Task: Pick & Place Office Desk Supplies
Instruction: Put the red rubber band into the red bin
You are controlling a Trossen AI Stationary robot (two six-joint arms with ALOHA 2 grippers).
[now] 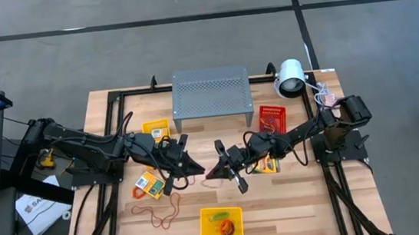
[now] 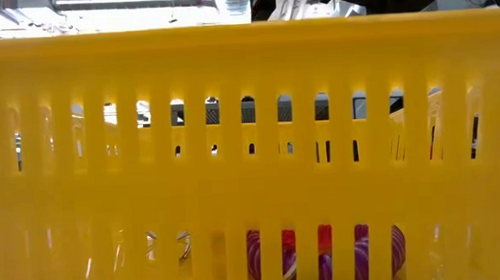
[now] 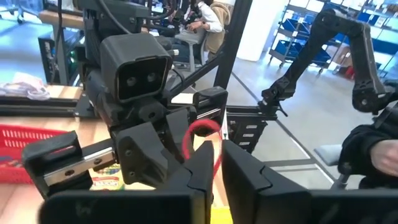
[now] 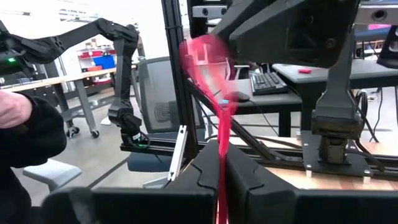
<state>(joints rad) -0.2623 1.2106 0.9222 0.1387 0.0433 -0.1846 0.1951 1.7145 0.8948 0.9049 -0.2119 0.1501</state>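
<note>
A red rubber band (image 4: 222,118) spans the short gap between my two grippers above the table's middle. My left gripper (image 1: 197,167) and my right gripper (image 1: 217,169) face each other tip to tip, both shut on the band. A brown rubber band (image 1: 157,212) lies flat on the table near the left front. Yellow-and-green crayon boxes (image 1: 265,164) lie flat by the stand (image 1: 156,128), under my left arm (image 1: 148,185) and under my right arm. The yellow basket (image 1: 205,227) at the front middle holds some rubber bands. My left gripper pinches one end of the red band's loop (image 3: 216,163) between its two nearly level fingers, coming from the table's left. The band is lifted clear of the table. My right gripper pinches the band's other end (image 4: 221,163) between its two fingertips, level, from the table's right. The band runs drawn out from here to the left gripper's tips (image 4: 205,50), clear of the table.
The grey perforated stand (image 1: 211,94) stands at the far middle, the white lamp (image 1: 291,79) at the far right, a red basket (image 1: 271,118) beside it. In the low view the yellow basket's slotted wall (image 2: 249,114) fills the picture. A person's sleeve (image 4: 25,134) shows beyond the table.
</note>
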